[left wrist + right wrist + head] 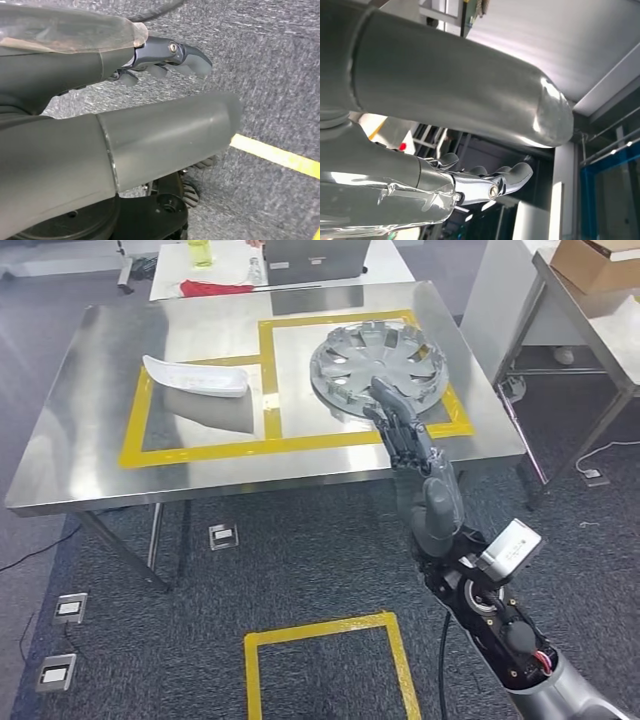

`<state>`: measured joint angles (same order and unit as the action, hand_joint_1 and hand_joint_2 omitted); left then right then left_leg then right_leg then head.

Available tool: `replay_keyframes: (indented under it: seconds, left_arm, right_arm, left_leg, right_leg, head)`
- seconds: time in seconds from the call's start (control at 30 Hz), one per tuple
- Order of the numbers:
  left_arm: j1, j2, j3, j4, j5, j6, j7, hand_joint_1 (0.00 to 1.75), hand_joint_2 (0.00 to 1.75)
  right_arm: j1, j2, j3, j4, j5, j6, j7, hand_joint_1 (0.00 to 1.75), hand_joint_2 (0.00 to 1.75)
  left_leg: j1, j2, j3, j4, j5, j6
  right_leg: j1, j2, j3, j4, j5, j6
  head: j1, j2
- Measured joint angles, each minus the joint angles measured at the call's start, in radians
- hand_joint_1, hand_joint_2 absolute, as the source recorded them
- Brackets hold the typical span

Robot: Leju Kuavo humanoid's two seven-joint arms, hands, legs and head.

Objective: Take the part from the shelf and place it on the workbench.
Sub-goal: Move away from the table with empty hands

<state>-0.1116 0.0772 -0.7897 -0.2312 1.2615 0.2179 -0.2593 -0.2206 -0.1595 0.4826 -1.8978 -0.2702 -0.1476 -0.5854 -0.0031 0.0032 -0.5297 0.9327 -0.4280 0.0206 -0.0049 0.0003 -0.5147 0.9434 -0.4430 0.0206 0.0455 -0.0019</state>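
A grey wheel cover [379,364] lies flat on the steel workbench [90,440], inside the right-hand yellow-taped square. A white curved part [198,376] lies in the left taped square. My right hand [415,465] hovers at the bench's front edge, just in front of the wheel cover, fingers stretched out and apart, holding nothing. In the right wrist view its thumb [463,90] and fingers [490,185] are spread with nothing between them. My left hand [124,120] hangs over the carpet, thumb and fingers [177,55] apart and empty.
A yellow-taped square [328,665] marks the carpet in front of the bench. Floor sockets [69,608] sit at the left. A second table [596,330] with a cardboard box [596,262] stands at the right. Another table behind carries a red cloth [215,287].
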Motion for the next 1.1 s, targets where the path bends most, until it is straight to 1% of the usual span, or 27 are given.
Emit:
replay_keyframes:
  seconds: [0.07,0.1,0.13,0.2,0.23,0.27,0.3,0.33,0.4,0.43,0.47,0.53,0.57,0.6,0.63,0.67,0.73,0.77,0.8,0.83,0.87,0.93,0.97,1.0,1.03,1.07,1.1]
  left_arm:
    - [0.001,0.002,0.0,0.0,0.001,-0.001,0.0,0.0,0.0]
    - [0.001,0.003,0.0,0.0,0.002,-0.002,0.0,0.0,0.0]
    - [0.001,0.004,0.0,0.0,0.002,-0.003,0.0,0.0,0.0]
    - [0.002,0.005,0.0,0.0,0.003,-0.005,0.0,0.0,0.0]
    - [0.002,0.004,0.0,0.0,0.003,-0.005,0.0,0.0,0.0]
    - [0.003,0.004,0.0,0.0,0.003,-0.006,0.001,0.0,0.0]
    - [0.004,0.005,0.0,0.0,0.003,-0.006,0.001,0.0,0.0]
    - [0.004,0.005,0.0,0.0,0.003,-0.007,0.001,0.0,0.0]
    - [0.003,0.006,0.0,0.0,0.003,-0.007,0.001,0.0,0.0]
    - [0.002,0.007,0.0,0.0,0.003,-0.007,0.001,0.0,0.0]
    - [0.001,0.007,0.0,0.0,0.003,-0.007,0.001,0.0,0.0]
    - [0.001,0.007,0.0,0.0,0.003,-0.007,0.001,0.0,0.0]
    - [0.001,0.007,0.0,0.0,0.003,-0.007,0.001,0.0,0.0]
    - [0.001,0.006,0.0,0.0,0.003,-0.007,0.001,0.0,0.0]
    - [0.0,0.006,0.0,0.0,0.003,-0.007,0.001,0.0,0.0]
    - [-0.001,0.006,0.0,0.0,0.003,-0.007,0.001,0.0,0.0]
    - [-0.001,0.007,0.0,0.0,0.003,-0.007,0.001,0.0,0.0]
    - [-0.001,0.008,0.0,0.0,0.004,-0.007,0.001,0.0,0.0]
    - [-0.001,0.008,0.0,0.0,0.005,-0.007,0.001,0.0,0.0]
    - [0.0,0.008,0.0,0.0,0.006,-0.008,0.001,0.0,0.0]
    - [0.0,0.008,0.0,0.0,0.008,-0.008,0.0,0.0,0.0]
    - [0.001,0.006,0.0,0.0,0.012,-0.008,0.0,0.0,0.0]
    - [0.001,0.005,0.0,0.0,0.014,-0.008,0.0,0.0,0.0]
    - [0.002,0.005,0.0,0.0,0.016,-0.008,-0.001,0.0,0.0]
    - [0.003,0.005,0.0,0.0,0.019,-0.008,-0.001,0.0,0.0]
    - [0.004,0.006,0.0,0.0,0.02,-0.008,-0.001,0.0,0.0]
    - [0.005,0.006,0.0,0.001,0.022,-0.007,-0.001,0.0,0.0]
  right_arm:
    - [0.0,0.0,-0.002,0.0,0.0,-0.002,0.001,0.0,0.0]
    - [0.0,0.0,-0.003,0.0,0.0,-0.002,0.001,0.0,0.0]
    - [-0.001,0.0,-0.004,0.0,0.0,-0.002,0.002,0.0,0.0]
    - [-0.002,0.0,-0.005,0.001,0.0,-0.002,0.003,0.0,0.0]
    - [-0.001,0.0,-0.005,0.001,0.0,-0.002,0.004,0.0,0.0]
    - [-0.001,0.0,-0.005,0.001,0.0,-0.002,0.005,0.0,0.0]
    - [-0.001,0.0,-0.005,0.002,0.0,-0.003,0.006,0.0,0.0]
    - [-0.001,0.0,-0.005,0.002,0.0,-0.003,0.007,0.0,0.0]
    - [-0.001,0.0,-0.005,0.002,0.0,-0.004,0.007,0.0,0.0]
    - [-0.002,0.0,-0.006,0.002,0.0,-0.005,0.008,0.0,0.0]
    - [-0.004,0.0,-0.006,0.002,0.0,-0.007,0.008,0.0,0.0]
    - [-0.005,0.0,-0.006,0.002,0.001,-0.011,0.009,0.0,0.0]
    - [-0.005,0.0,-0.006,0.002,0.001,-0.013,0.01,0.0,0.0]
    - [-0.005,-0.001,-0.007,0.002,0.001,-0.015,0.011,0.0,0.0]
    - [-0.005,-0.001,-0.007,0.002,0.001,-0.017,0.011,0.0,0.0]
    - [-0.005,-0.002,-0.009,0.002,0.001,-0.019,0.012,0.0,0.0]
    - [-0.005,-0.003,-0.012,0.002,0.001,-0.022,0.014,0.0,0.0]
    - [-0.005,-0.004,-0.014,0.002,0.001,-0.024,0.016,0.0,0.0]
    - [-0.005,-0.005,-0.017,0.003,0.0,-0.027,0.017,0.0,0.0]
    - [-0.005,-0.006,-0.019,0.003,-0.001,-0.031,0.019,0.0,0.0]
    - [-0.005,-0.007,-0.023,0.003,-0.002,-0.036,0.02,0.0,0.0]
    - [-0.005,-0.008,-0.032,0.003,-0.004,-0.044,0.021,0.0,0.0]
    - [-0.004,-0.008,-0.037,0.003,-0.005,-0.048,0.022,0.0,0.0]
    - [-0.002,-0.008,-0.043,0.003,-0.005,-0.051,0.021,0.0,0.0]
    - [-0.001,-0.009,-0.049,0.003,-0.005,-0.053,0.021,0.0,0.0]
    - [0.001,-0.009,-0.055,0.004,-0.005,-0.055,0.021,0.0,0.0]
    - [0.001,-0.009,-0.06,0.004,-0.005,-0.055,0.021,0.0,0.0]
  left_leg:
    - [-0.001,-0.001,-0.006,0.006,-0.004,-0.008]
    - [-0.001,-0.002,-0.016,0.031,-0.022,-0.013]
    - [0.0,-0.004,-0.035,0.074,-0.05,-0.018]
    - [0.003,-0.005,-0.098,0.217,-0.127,-0.026]
    - [0.004,-0.005,-0.124,0.275,-0.15,-0.027]
    - [0.006,-0.005,-0.136,0.305,-0.157,-0.028]
    - [0.007,-0.005,-0.126,0.289,-0.14,-0.027]
    - [0.008,-0.005,-0.098,0.239,-0.11,-0.025]
    - [0.009,-0.005,-0.024,0.098,-0.047,-0.021]
    - [0.008,-0.006,0.0,0.048,-0.029,-0.018]
    - [0.007,-0.006,0.01,0.021,-0.022,-0.015]
    - [0.005,-0.007,0.006,0.016,-0.017,-0.007]
    - [0.005,-0.006,0.003,0.015,-0.013,0.0]
    - [0.006,-0.005,-0.001,0.013,-0.008,0.007]
    - [0.006,-0.003,-0.005,0.011,-0.002,0.015]
    - [0.007,-0.002,-0.012,0.009,0.004,0.021]
    - [0.004,0.0,-0.028,0.009,0.015,0.028]
    - [0.001,0.0,-0.038,0.01,0.022,0.029]
    - [-0.002,0.0,-0.047,0.01,0.028,0.03]
    - [-0.004,0.0,-0.054,0.011,0.034,0.029]
    - [-0.007,0.0,-0.061,0.011,0.041,0.028]
    - [-0.01,-0.001,-0.07,0.011,0.052,0.024]
    - [-0.011,-0.001,-0.072,0.01,0.058,0.02]
    - [-0.01,0.0,-0.073,0.01,0.064,0.014]
    - [-0.009,0.0,-0.074,0.007,0.071,0.009]
    - [-0.009,0.001,-0.075,0.006,0.076,0.003]
    - [-0.008,0.0,-0.079,0.011,0.07,-0.003]
  right_leg:
    - [-0.004,0.001,-0.003,-0.003,0.005,-0.009]
    - [-0.007,0.0,-0.004,-0.007,0.009,-0.014]
    - [-0.008,-0.001,-0.004,-0.009,0.013,-0.019]
    - [-0.007,-0.004,-0.011,-0.01,0.02,-0.025]
    - [-0.006,-0.005,-0.015,-0.01,0.023,-0.026]
    - [-0.006,-0.005,-0.02,-0.009,0.026,-0.026]
    - [-0.006,-0.004,-0.023,-0.008,0.028,-0.026]
    - [-0.007,-0.003,-0.025,-0.008,0.029,-0.024]
    - [-0.005,-0.002,-0.029,-0.004,0.032,-0.019]
    - [-0.003,-0.002,-0.032,-0.001,0.034,-0.015]
    - [-0.002,-0.002,-0.036,0.002,0.036,-0.01]
    - [-0.001,-0.002,-0.041,0.004,0.042,0.0]
    - [-0.003,-0.002,-0.044,0.006,0.041,0.006]
    - [-0.004,-0.001,-0.05,0.017,0.03,0.01]
    - [-0.005,-0.001,-0.059,0.038,0.008,0.014]
    - [-0.005,-0.001,-0.078,0.09,-0.033,0.018]
    - [-0.005,-0.001,-0.121,0.226,-0.123,0.022]
    - [-0.005,-0.001,-0.136,0.286,-0.155,0.023]
    - [-0.005,-0.001,-0.131,0.304,-0.159,0.021]
    - [-0.004,-0.001,-0.105,0.281,-0.144,0.018]
    - [-0.002,-0.001,-0.061,0.223,-0.117,0.012]
    - [0.005,-0.001,0.037,0.068,-0.072,-0.003]
    - [0.009,-0.002,0.065,0.017,-0.06,-0.008]
    - [0.013,-0.002,0.077,-0.008,-0.056,-0.01]
    - [0.015,-0.003,0.076,-0.014,-0.05,-0.012]
    - [0.013,-0.004,0.069,-0.018,-0.041,-0.016]
    - [0.01,-0.005,0.064,-0.023,-0.032,-0.02]
  head:
    - [-0.006,0.0]
    - [-0.011,0.0]
    - [-0.017,0.0]
    - [-0.028,0.0]
    - [-0.031,0.0]
    - [-0.032,0.0]
    - [-0.033,0.0]
    - [-0.034,0.0]
    - [-0.036,0.0]
    - [-0.036,0.0]
    - [-0.035,0.0]
    - [-0.03,0.0]
    - [-0.028,0.0]
    - [-0.027,0.0]
    - [-0.025,0.0]
    - [-0.021,0.0]
    - [-0.01,0.0]
    - [-0.005,0.0]
    - [-0.003,0.0]
    - [-0.001,0.0]
    - [0.002,0.0]
    - [0.006,0.0]
    - [0.005,0.0]
    - [0.005,0.0]
    - [0.003,0.0]
    - [0.003,0.0]
    - [0.002,0.0]
